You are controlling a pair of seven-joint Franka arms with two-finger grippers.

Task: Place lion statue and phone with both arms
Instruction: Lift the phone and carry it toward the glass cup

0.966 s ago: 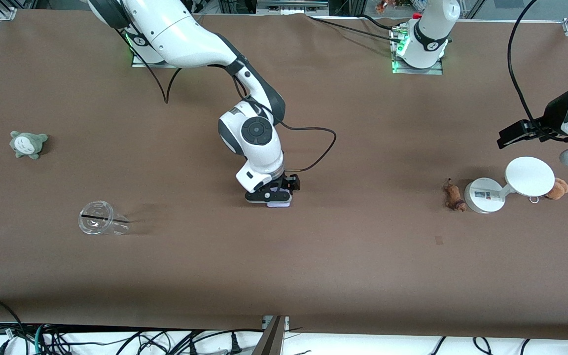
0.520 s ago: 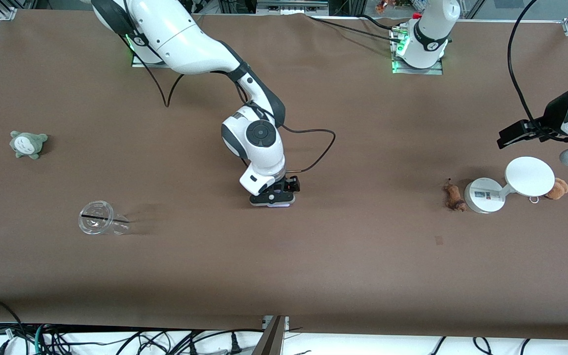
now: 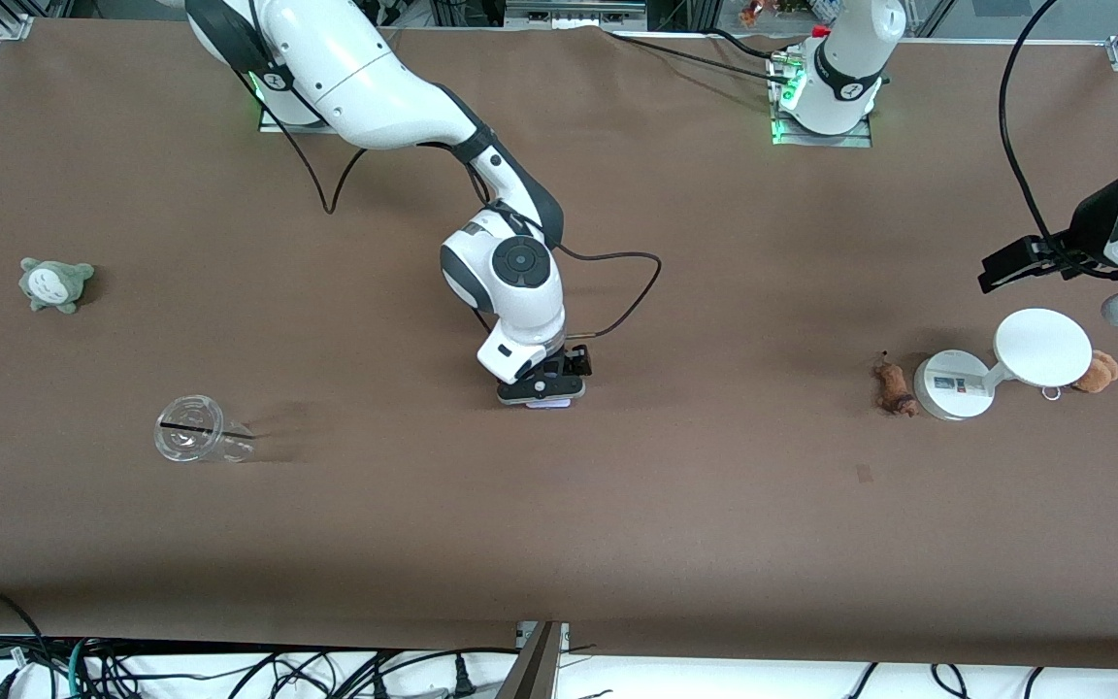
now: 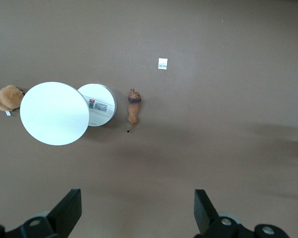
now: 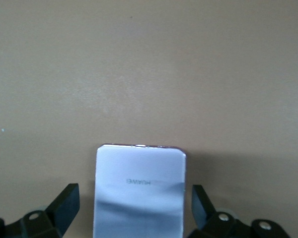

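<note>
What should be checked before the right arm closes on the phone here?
1. Right pincer open, fingers either side of the phone: ok.
2. Phone flat on the table: ok.
3. Fingers touching the phone: cannot tell.
4. Left pincer open, waiting above the lion statue: ok.
5. Lion statue apart from the white stand: ok, but close.

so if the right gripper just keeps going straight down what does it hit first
Most likely the table. The right gripper points down at the table with the phone lying between its open fingers, so it would straddle the slab; depth is unclear, and the fingertips may reach the table on either side first.
</note>
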